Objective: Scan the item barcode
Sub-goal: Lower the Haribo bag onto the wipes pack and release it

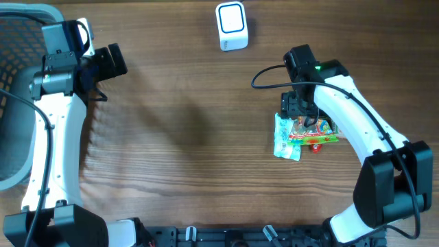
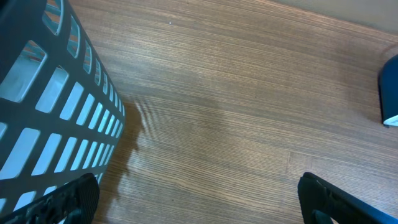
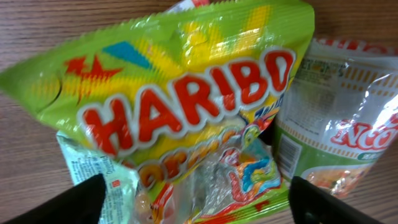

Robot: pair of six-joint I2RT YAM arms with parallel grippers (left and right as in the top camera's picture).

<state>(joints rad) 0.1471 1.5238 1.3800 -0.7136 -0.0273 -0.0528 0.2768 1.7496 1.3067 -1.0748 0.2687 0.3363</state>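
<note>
Directly beneath the right pincer [image 3: 205, 200], between its two fingers, lies the green Haribo bag [image 3: 186, 106], on top of other packets with its printed front facing up. The pincer's fingers stand wide apart, one on each side of the bag's lower part, and whether they touch the foil cannot be told. A white and green noodle packet [image 3: 348, 118] lies partly under the bag and sticks out beyond one finger. Well ahead of this pincer, near the table's far edge, stands a white and blue scanner [image 1: 231, 26]. Well apart across the table, the left pincer [image 2: 199, 202] hangs over bare wood with its fingers spread wide. Just beside it is the dark slotted basket [image 2: 50, 106].
</note>
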